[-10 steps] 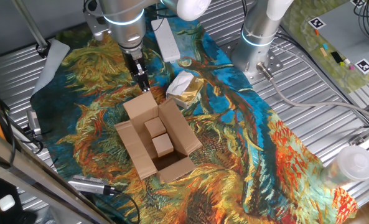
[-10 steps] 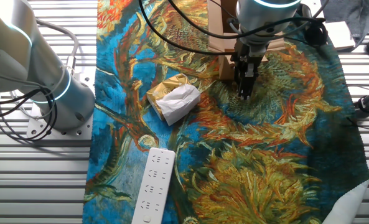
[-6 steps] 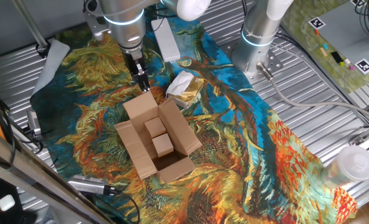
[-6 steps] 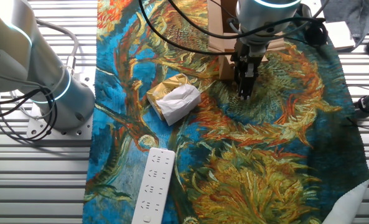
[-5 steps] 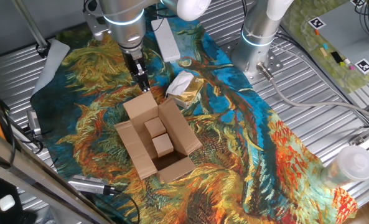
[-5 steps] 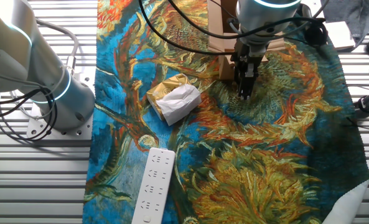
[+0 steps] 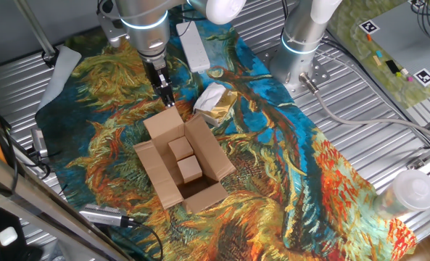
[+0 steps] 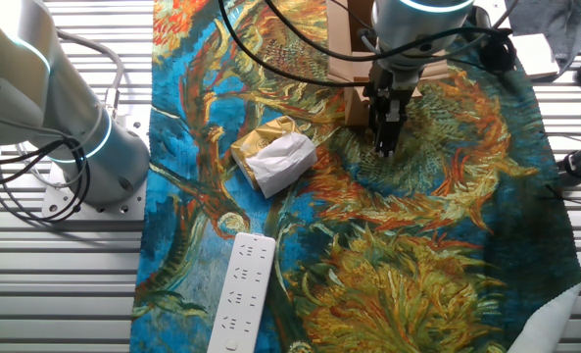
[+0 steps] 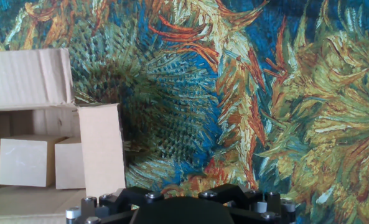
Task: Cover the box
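Observation:
The brown cardboard box [image 7: 209, 154] stands open on the patterned cloth, its four flaps spread out. Two smaller cardboard blocks [image 7: 180, 148] [image 7: 189, 170] lie inside. My gripper [image 7: 167, 96] hangs just behind the box's far flap, close to its edge, fingers wide open and empty. In the other fixed view the gripper [image 8: 384, 142] points down at the cloth, and the box [image 8: 352, 71] is mostly hidden behind the arm. In the hand view the box's flap [image 9: 100, 148] and a block [image 9: 23, 162] are at the left; my fingertips do not show there.
A crumpled white-and-yellow wrapper [image 7: 213, 100] lies right of the gripper, close to the box. A white remote-like strip [image 7: 194, 45] lies at the cloth's far edge. A second robot arm's base [image 7: 302, 40] stands at the back right. Cables [image 7: 360, 119] run on the right.

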`<action>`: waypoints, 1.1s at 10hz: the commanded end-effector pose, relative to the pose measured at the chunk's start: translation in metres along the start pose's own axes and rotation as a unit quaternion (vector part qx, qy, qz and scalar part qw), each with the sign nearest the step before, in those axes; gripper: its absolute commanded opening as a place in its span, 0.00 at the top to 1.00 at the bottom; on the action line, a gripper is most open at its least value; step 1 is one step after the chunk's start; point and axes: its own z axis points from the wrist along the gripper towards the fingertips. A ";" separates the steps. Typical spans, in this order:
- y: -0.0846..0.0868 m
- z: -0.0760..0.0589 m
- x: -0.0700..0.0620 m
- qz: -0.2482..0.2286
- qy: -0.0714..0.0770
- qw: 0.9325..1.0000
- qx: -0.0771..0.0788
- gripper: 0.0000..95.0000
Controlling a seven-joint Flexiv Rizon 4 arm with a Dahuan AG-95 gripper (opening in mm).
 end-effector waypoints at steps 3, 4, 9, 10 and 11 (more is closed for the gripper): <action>0.000 0.000 0.000 -0.008 -0.011 1.000 -0.007 1.00; 0.000 0.000 0.000 -0.008 -0.010 1.000 -0.007 1.00; 0.000 0.000 0.000 -0.008 -0.010 1.000 -0.007 1.00; 0.000 0.000 0.000 -0.008 -0.010 1.000 -0.007 1.00; 0.000 0.000 0.000 -0.008 -0.010 1.000 -0.007 1.00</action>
